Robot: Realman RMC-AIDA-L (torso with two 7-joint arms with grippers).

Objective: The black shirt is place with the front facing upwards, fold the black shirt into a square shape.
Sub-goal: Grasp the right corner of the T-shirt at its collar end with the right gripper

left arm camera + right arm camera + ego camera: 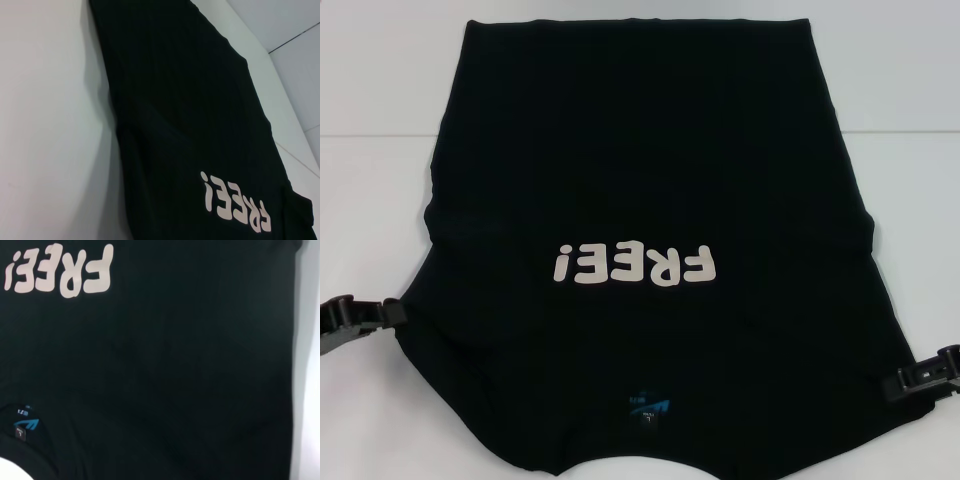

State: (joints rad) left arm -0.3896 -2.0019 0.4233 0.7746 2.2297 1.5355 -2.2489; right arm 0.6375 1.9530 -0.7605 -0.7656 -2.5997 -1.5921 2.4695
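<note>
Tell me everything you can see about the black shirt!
The shirt is plain black soft-looking cloth, lying flat and face up on a white table. Its collar is nearest the robot, with a small blue label inside the neck. Cream block letters spell "FREE!", upside down from the robot's head view. Both sleeves look already folded in, leaving slanted side edges. The left claw sits at its left edge and the right claw at its right edge, both near the shoulders.
</note>
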